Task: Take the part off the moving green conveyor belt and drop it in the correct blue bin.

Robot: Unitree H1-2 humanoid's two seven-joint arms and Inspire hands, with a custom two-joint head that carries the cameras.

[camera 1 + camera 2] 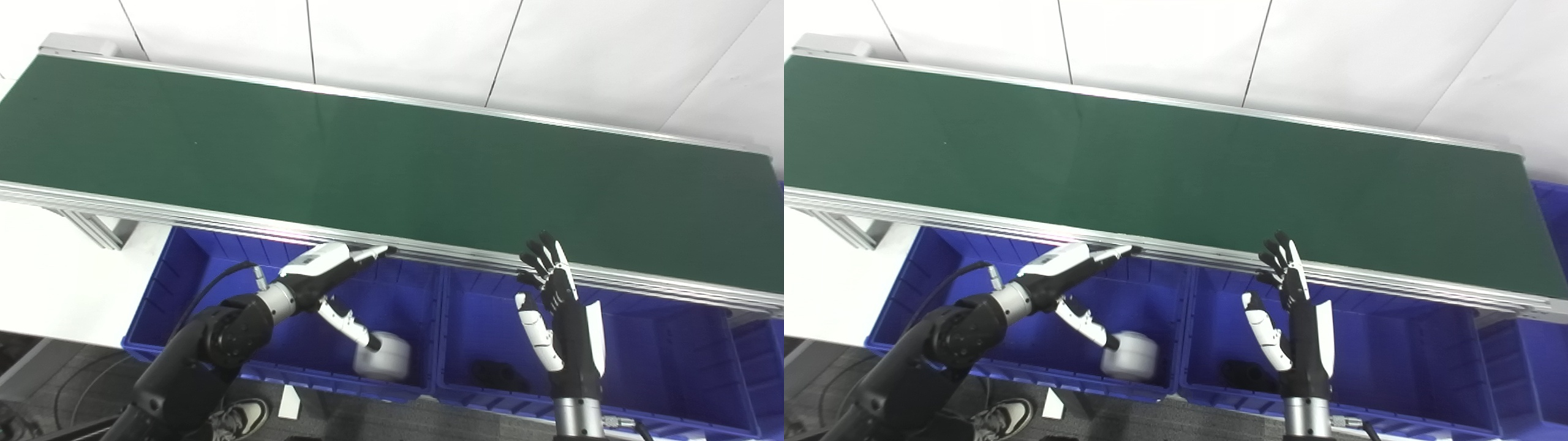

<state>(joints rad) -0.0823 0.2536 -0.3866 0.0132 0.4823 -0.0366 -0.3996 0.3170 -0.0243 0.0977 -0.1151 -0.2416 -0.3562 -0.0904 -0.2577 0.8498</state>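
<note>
A bare green conveyor belt with aluminium rails runs along a white panelled wall, with blue bins along its near side. The left hand reaches over the left bin, fingers straight and together and pointing at the rail, while the blurred white part sits just below its thumb inside that bin, its long axis unclear. The right hand stands upright, open and empty, over the middle bin, which holds a dark part.

Blurred white part inside left blue bin
</note>
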